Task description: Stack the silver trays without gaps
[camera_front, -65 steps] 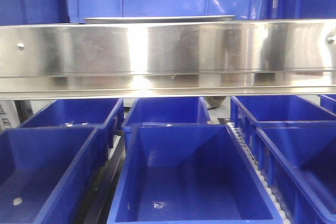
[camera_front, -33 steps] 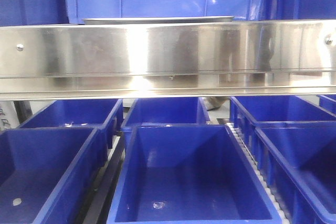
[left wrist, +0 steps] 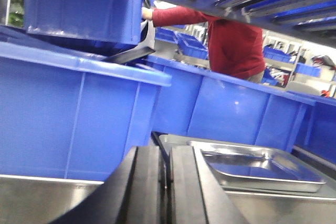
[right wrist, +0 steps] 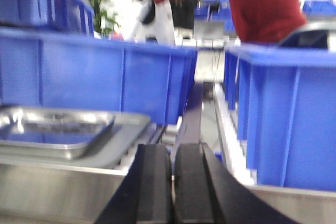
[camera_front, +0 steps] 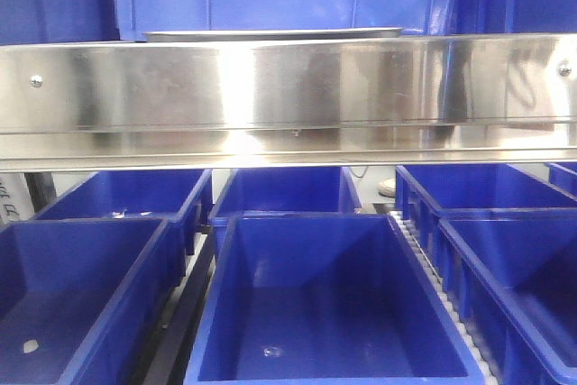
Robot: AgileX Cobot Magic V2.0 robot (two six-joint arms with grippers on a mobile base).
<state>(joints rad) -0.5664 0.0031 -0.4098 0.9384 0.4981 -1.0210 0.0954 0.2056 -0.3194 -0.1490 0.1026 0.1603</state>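
Shiny silver trays (left wrist: 257, 169) sit nested on the upper shelf, to the right of my left gripper (left wrist: 167, 153) in the left wrist view. One tray lies inside a wider one. They also show in the right wrist view (right wrist: 63, 132), left of my right gripper (right wrist: 172, 153). In the front view only a thin edge of a tray (camera_front: 270, 33) shows above the steel shelf rail (camera_front: 288, 96). Both grippers are shut and empty, behind the rail, apart from the trays.
Blue bins (camera_front: 306, 304) fill the lower shelf. Tall blue bins (left wrist: 73, 114) stand left of and behind the trays, and another (right wrist: 283, 114) stands at the right. A person in a red top (left wrist: 233, 45) stands behind the shelf. A dark gap (right wrist: 191, 114) runs between bins.
The scene holds still. Only something pale behind the lower bins, under the rail at right of centre, has shifted slightly.
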